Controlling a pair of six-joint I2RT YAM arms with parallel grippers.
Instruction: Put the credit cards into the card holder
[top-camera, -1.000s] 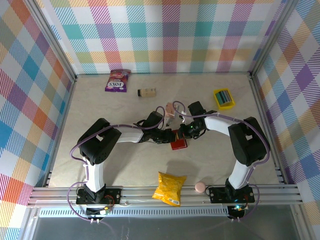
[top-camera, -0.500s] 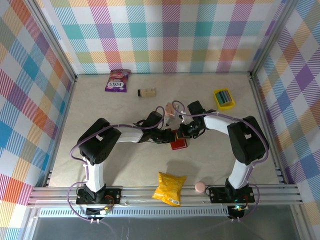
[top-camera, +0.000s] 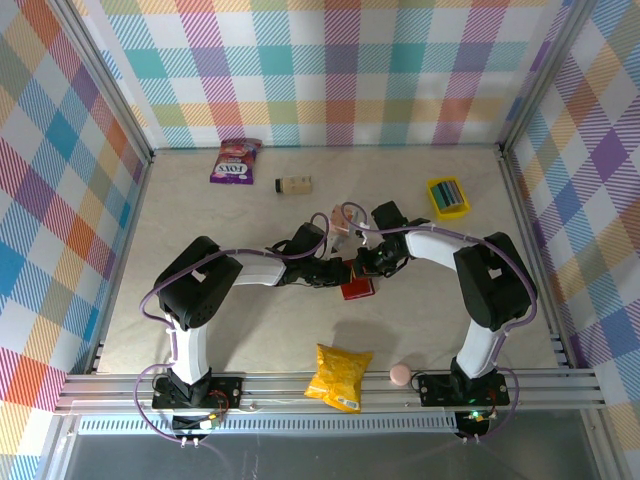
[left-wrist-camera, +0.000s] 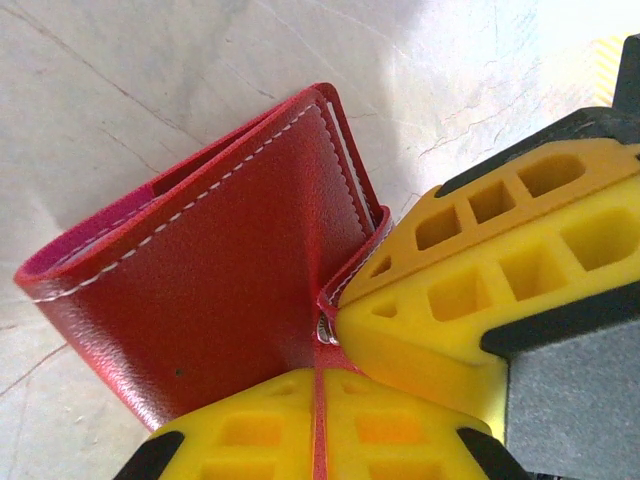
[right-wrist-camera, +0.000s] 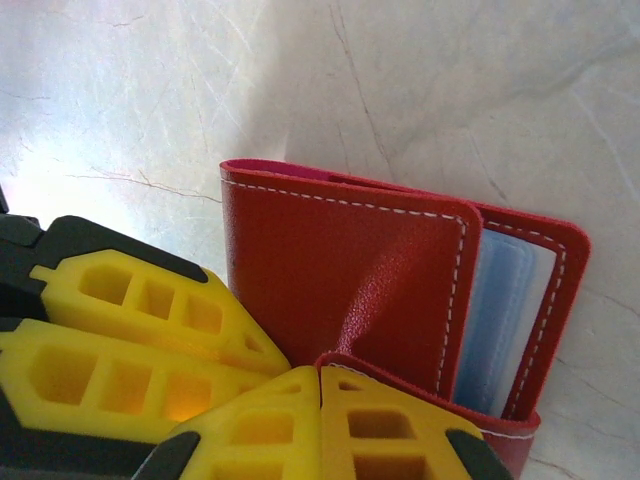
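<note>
Holding pattern here, folks: over the last second the arms have barely stirred, just a slight shuffle of the right wrist.

Nearest the bases, a yellow snack bag (top-camera: 343, 377) and a little pink ball (top-camera: 400, 373) sit untouched. Mid-table is the red card holder (top-camera: 357, 287), flat on the table and in the same spot as before. The left gripper (left-wrist-camera: 323, 350) is pressed together on the snap tab, red leather nipped between its yellow fingers (left-wrist-camera: 470, 270). The right gripper (right-wrist-camera: 320, 372) is squeezed tight at the lip of the cover, which creases up from that pinch. A pale blue layer (right-wrist-camera: 497, 320) peeks out at the open edge, card or pocket lining I can't tell.

Farther back right, the credit cards (top-camera: 450, 193) wait in a yellow tray (top-camera: 434, 201), well apart from the holder. Beyond lie a small beige pack (top-camera: 294, 184) and a purple packet (top-camera: 236, 160).

My read: both arms are working the holder open, and no card is being carried yet.
</note>
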